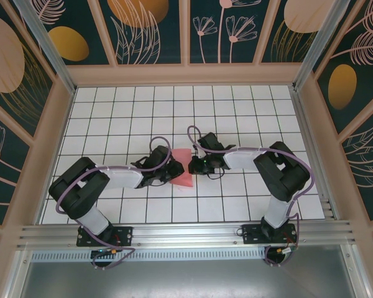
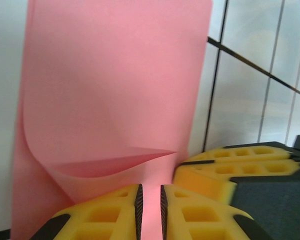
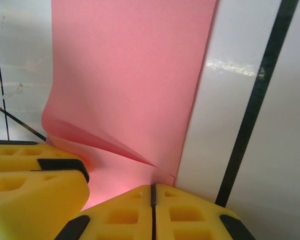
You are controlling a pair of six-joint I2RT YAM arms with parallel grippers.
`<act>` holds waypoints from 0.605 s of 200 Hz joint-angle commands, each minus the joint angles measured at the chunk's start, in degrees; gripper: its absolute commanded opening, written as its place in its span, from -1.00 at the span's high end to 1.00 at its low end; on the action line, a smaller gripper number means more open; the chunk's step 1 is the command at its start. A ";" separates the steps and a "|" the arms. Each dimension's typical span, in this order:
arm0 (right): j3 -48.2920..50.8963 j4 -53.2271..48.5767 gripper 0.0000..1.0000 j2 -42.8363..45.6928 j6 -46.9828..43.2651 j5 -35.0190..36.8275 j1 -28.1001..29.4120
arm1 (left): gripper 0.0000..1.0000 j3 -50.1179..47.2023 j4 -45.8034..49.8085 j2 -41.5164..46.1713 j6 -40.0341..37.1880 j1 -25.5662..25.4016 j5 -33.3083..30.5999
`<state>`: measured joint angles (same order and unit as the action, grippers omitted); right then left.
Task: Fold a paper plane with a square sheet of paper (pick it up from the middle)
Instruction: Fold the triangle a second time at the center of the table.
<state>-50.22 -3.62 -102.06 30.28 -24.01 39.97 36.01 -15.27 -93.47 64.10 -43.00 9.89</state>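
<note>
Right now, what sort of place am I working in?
Probably a purpose-built robot booth, not a home: white gridded tabletop, leaf-patterned panel walls enclosing it, and an aluminium rail along the near edge.

Open table (image 1: 236, 105) behind pink sheet (image 1: 185, 172)

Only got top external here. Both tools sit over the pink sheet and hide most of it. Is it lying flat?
Observer: No. In the left wrist view the pink sheet has its near end curled up, with a sharp crease across it.
Operator: Right tool shut?
Observer: Yes. The right tool has its jaws closed together, with the tips at the sheet's near edge. I can't confirm a pinch.
Operator: Left one?
Observer: The left tool shows a narrow slit between its jaws, with pink inside it. Whether it grips is unclear.
</note>
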 commanded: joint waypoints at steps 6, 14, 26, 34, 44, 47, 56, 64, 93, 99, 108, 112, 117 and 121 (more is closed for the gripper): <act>0.65 -4.13 0.81 -3.28 -1.19 3.79 0.79 | 0.62 -0.68 3.42 -0.59 -1.00 0.47 -2.90; 0.69 -4.10 0.81 -3.14 -1.27 3.79 0.81 | 0.63 -1.06 3.94 -0.49 -0.82 0.51 -3.71; 0.56 -4.01 0.82 -2.89 -1.34 3.58 0.82 | 0.64 -1.67 4.44 -0.16 -0.53 0.50 -4.65; 0.26 -3.94 0.81 -2.59 -1.37 3.39 0.81 | 0.65 -2.05 4.48 -0.03 -0.39 0.49 -5.03; -0.50 -3.85 0.81 -2.19 -1.28 2.82 0.82 | 0.66 -2.41 4.37 -0.09 -0.27 0.53 -5.01; -0.82 -3.85 0.82 -1.97 -1.20 2.64 0.84 | 0.67 -2.55 4.23 -0.20 -0.22 0.55 -5.00; -1.86 -3.78 0.81 -1.23 -0.93 1.92 1.06 | 0.67 -2.75 4.06 -0.46 -0.12 0.47 -4.84; -2.72 -3.71 0.81 -0.46 -0.84 1.54 1.37 | 0.68 -2.99 3.57 -0.72 -0.05 0.47 -4.56; -4.89 -4.81 0.81 2.91 -0.75 1.68 3.17 | 0.72 -3.49 2.92 -1.38 0.25 0.48 -3.89; -4.67 -5.15 0.81 3.52 -0.69 1.85 3.50 | 0.72 -3.70 2.96 -1.37 0.35 0.54 -4.04; -4.17 -5.78 0.81 4.39 -0.50 2.11 3.87 | 0.73 -3.92 3.11 -1.36 0.43 0.47 -4.17; -3.82 -5.89 0.81 4.64 -0.37 2.25 4.04 | 0.73 -3.99 3.11 -1.36 0.46 0.49 -4.13; -3.23 -6.10 0.83 5.04 -0.19 2.26 4.19 | 0.74 -4.06 3.09 -1.36 0.58 0.53 -4.24; -2.80 -6.21 0.84 5.29 -0.10 2.20 4.31 | 0.74 -4.15 3.13 -1.41 0.66 0.49 -4.26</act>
<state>-53.43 -6.94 -100.47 30.30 -22.90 43.27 33.93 -15.79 -93.47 64.16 -43.00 7.16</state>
